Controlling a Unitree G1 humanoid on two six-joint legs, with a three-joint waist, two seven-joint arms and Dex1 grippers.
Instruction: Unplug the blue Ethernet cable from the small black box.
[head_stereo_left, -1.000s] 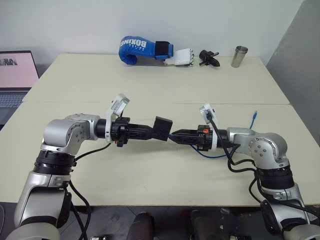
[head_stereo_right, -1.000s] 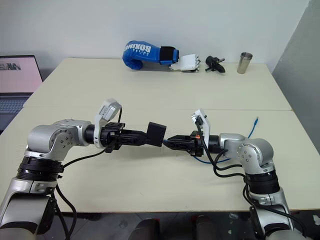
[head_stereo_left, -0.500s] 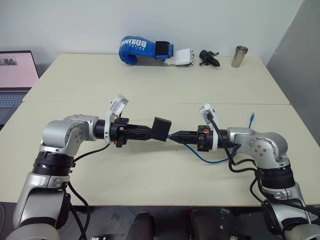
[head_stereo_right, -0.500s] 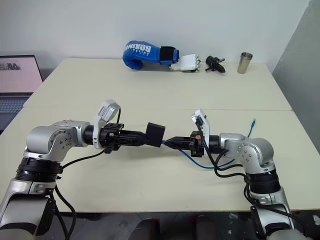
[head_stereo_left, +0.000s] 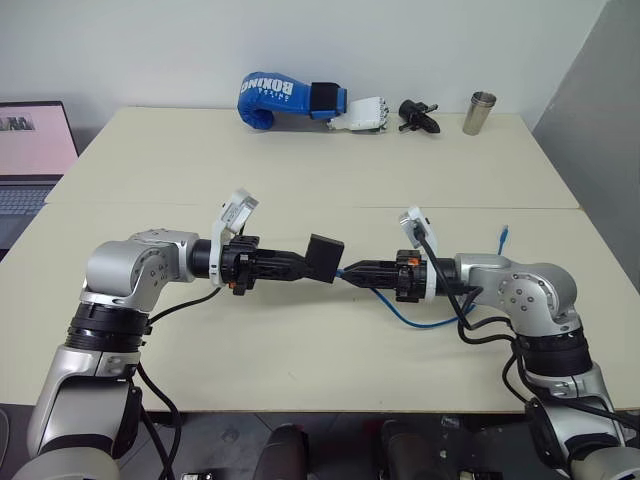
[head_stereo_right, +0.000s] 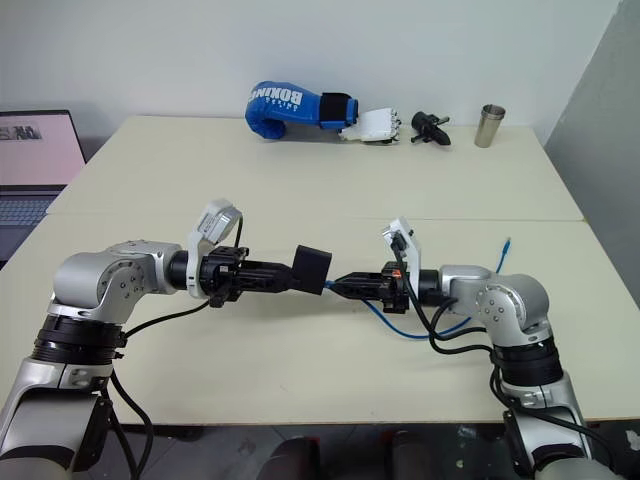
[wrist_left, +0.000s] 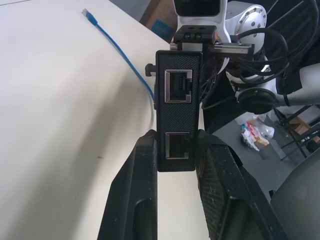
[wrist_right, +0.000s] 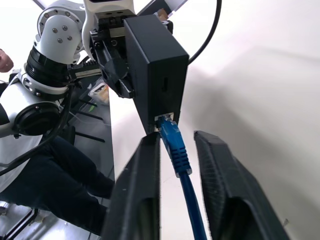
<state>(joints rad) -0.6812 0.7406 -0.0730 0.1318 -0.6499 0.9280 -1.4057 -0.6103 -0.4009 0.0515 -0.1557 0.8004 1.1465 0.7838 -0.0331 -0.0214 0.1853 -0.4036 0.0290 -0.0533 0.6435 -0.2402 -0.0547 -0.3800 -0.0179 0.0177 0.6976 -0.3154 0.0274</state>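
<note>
Left gripper (head_stereo_left: 300, 265) points toward 3 o'clock in the head view and is closed on the small black box (head_stereo_left: 325, 258), which it holds above the cream table (head_stereo_left: 300, 180), near the middle of the front half. In the left wrist view the two black fingers (wrist_left: 145, 195) press the narrow sides of the box, and its long axis stands upright, across the fingers' direction. The face toward this camera has two ports, both without a plug.

At the 3 o'clock side of the box, the plug of the blue Ethernet cable (wrist_right: 173, 142) sits in a port on the opposite face, so the cable is not unplugged. The plug's long axis is in line with both grippers, pointing toward 9 o'clock into the box.

Right gripper (head_stereo_left: 352, 272) points toward 9 o'clock, facing the left one. Its fingers (wrist_right: 220, 185) stand a little apart on both sides of the plug, with small gaps visible, so they do not clamp it. Behind the gripper the cable hangs in a loop to the table, and its free end (head_stereo_left: 507, 234) lies at about 2 o'clock from the right wrist.
</note>
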